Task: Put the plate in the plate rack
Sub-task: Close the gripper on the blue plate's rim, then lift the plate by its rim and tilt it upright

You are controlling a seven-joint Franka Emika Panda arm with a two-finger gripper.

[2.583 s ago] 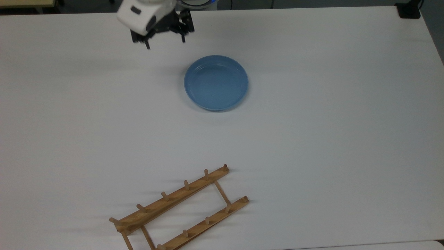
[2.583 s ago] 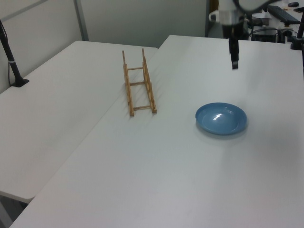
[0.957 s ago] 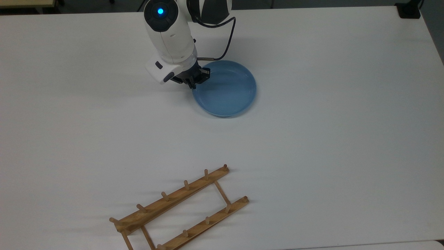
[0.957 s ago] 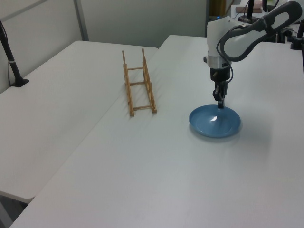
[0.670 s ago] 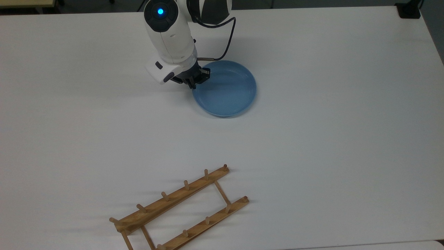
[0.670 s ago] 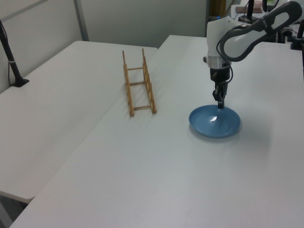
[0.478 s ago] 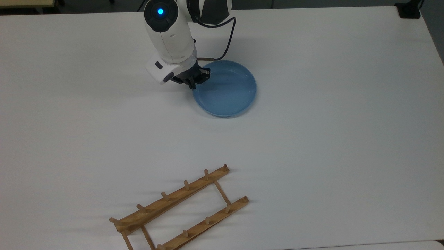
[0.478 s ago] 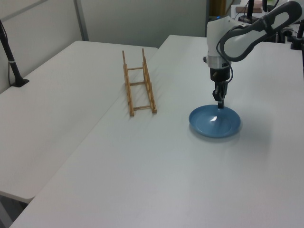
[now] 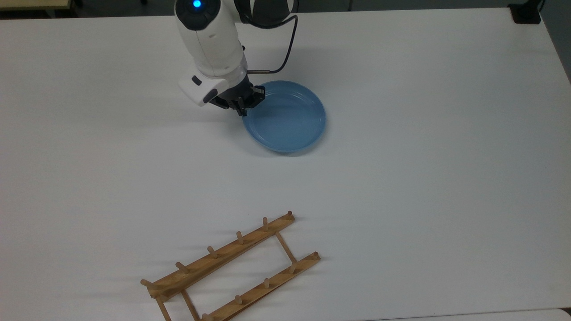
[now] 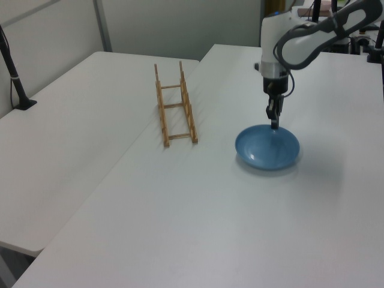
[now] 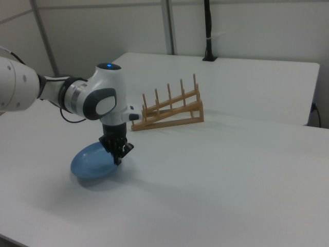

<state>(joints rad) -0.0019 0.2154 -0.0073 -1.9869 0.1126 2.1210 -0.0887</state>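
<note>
I see my gripper pinching the edge of the blue plate. Its two black fingers are pressed on the rim, on the side of the plate that is at the top view's left. In the right view the plate looks tipped, with the pinched side a bit higher than the other side, and there is a dark shadow under it. I cannot tell if the low side is touching the table or not. In the left view the gripper points straight down at the far edge of the plate. The white arm has a small blue light on top, and a black cable loops beside it. The plate rack is made of wood and sits flat on the table, well apart from the plate, near the bottom of the top view. It has two long rails with short pegs sticking up. In the left view the plate rack is to the left of the plate. In the right view the plate rack is behind the arm. A black pole stands at the far end of the table in the right view.
</note>
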